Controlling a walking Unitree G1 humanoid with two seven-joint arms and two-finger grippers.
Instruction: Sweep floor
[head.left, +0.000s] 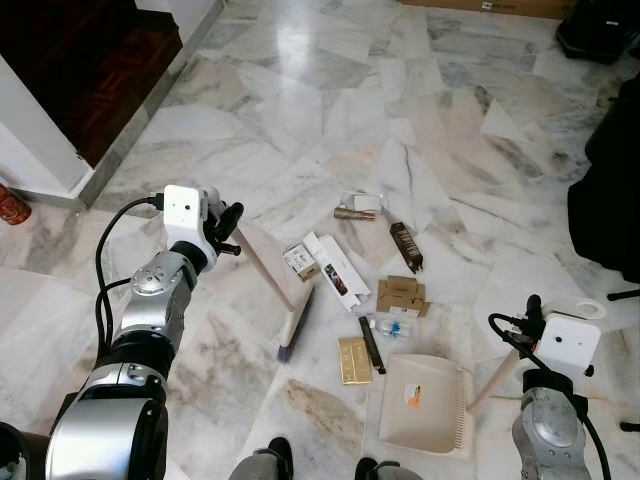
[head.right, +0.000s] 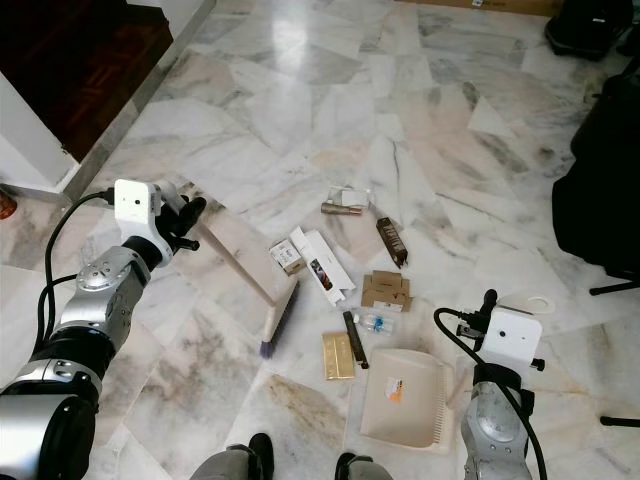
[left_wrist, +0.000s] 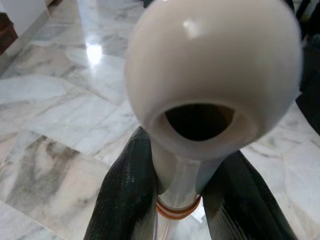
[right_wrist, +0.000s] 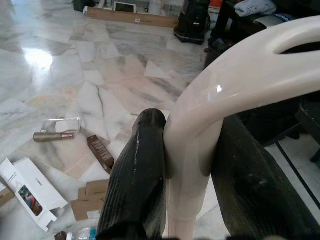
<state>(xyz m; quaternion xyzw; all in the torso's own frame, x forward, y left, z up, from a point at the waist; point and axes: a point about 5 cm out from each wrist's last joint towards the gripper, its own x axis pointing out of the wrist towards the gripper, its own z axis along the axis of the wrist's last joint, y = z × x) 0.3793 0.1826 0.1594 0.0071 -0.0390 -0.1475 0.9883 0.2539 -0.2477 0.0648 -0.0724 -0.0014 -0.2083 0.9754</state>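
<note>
The left gripper (head.left: 228, 228) is closed around the top of the broom handle (head.left: 262, 258); the left wrist view shows both fingers (left_wrist: 127, 200) pressed against the shaft just under its rounded knob. The broom head (head.left: 296, 322) rests on the marble floor (head.left: 330, 90), just left of the litter. That litter lies above and to the left of the dustpan (head.left: 425, 405): a white carton (head.left: 336, 270), a flattened cardboard box (head.left: 401, 296), a small bottle (head.left: 388, 327), a gold packet (head.left: 353, 360) and a brown tube (head.left: 406, 246). The right gripper (head.left: 527, 335) is clamped on the dustpan handle (head.left: 494, 382), right of the pan.

Risks, as judged: the items are spread out and flat, so a single stroke may scatter them past the pan's mouth. The bottle could roll away. A thin packet may slide under the pan's lip if it lifts.
</note>
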